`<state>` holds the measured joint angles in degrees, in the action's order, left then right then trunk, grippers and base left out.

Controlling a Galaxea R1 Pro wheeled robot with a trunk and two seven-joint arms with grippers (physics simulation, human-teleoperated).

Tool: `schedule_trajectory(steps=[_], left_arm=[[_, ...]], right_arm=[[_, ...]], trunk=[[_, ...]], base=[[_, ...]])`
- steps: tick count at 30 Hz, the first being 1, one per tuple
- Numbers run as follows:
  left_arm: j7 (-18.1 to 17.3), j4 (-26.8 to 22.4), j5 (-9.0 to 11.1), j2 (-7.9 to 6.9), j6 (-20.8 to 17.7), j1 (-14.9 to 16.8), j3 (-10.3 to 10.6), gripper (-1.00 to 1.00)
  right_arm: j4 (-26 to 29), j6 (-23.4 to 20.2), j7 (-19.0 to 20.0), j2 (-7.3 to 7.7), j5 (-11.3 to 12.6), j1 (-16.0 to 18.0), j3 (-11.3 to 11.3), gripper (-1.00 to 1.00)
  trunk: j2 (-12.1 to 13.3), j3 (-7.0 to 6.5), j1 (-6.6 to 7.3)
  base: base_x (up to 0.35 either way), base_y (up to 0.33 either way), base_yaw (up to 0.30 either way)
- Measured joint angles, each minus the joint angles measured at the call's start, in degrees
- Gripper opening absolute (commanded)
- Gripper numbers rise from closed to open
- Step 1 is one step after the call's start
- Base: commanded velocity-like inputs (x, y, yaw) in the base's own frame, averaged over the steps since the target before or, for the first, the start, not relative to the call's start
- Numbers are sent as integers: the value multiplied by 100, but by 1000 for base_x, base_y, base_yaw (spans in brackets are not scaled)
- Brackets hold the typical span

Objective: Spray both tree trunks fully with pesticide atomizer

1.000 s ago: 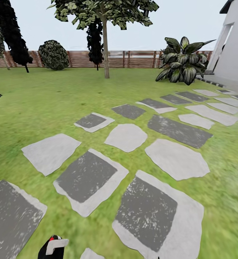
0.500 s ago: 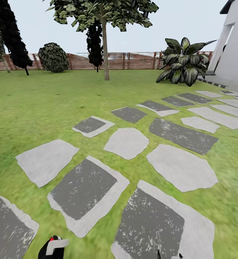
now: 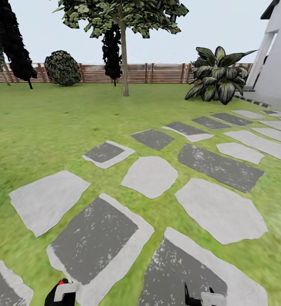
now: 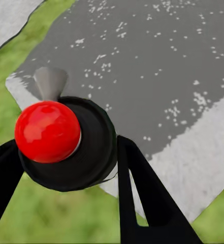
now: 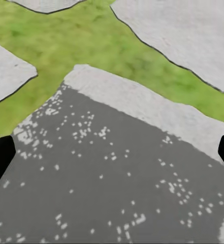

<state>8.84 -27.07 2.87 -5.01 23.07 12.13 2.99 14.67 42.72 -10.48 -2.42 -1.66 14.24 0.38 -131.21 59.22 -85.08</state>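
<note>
The pesticide atomizer (image 4: 66, 145), a dark bottle with a red top (image 4: 47, 131), sits between the black fingers of my left gripper (image 4: 66, 150), which is shut on it. In the head view the atomizer (image 3: 60, 293) peeks up at the bottom left edge. My right gripper (image 5: 112, 152) hangs open over a dark paving stone (image 5: 112, 183) with nothing between its fingers; its tip (image 3: 200, 298) shows at the head view's bottom edge. A tree with a pale straight trunk (image 3: 125, 63) and a light-green crown (image 3: 119, 15) stands far ahead on the lawn (image 3: 51, 114).
Grey and dark stepping stones (image 3: 149, 176) run across the grass toward a white building (image 3: 278, 59) at the right. A brown slat fence (image 3: 161, 73) closes the back. A big-leafed plant (image 3: 217, 75), a round bush (image 3: 63, 68) and dark cypresses (image 3: 13, 40) stand near it.
The whole view has advanced: the stones have slid down and toward me as the camera moved. My right gripper's tip has come into sight at the bottom edge. The atomizer stays held.
</note>
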Motion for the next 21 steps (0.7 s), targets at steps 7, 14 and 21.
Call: schedule_trajectory(steps=[7,14,21], left_arm=[[1,0,29,14,4,0,9,-100],[14,0,31,17,7,0,9,-100],[15,8,36,19,5,0,9,-100]], right_arm=[[0,-15,2,-3,-486,0,6,100],[-21,-17,0,4,-631,0,-3,100],[-221,-10,-2,5,-636,0,-3,100]], trunk=[[0,0,0],[0,0,0],[0,0,0]], base=[[342,0,0],[342,0,0],[342,0,0]])
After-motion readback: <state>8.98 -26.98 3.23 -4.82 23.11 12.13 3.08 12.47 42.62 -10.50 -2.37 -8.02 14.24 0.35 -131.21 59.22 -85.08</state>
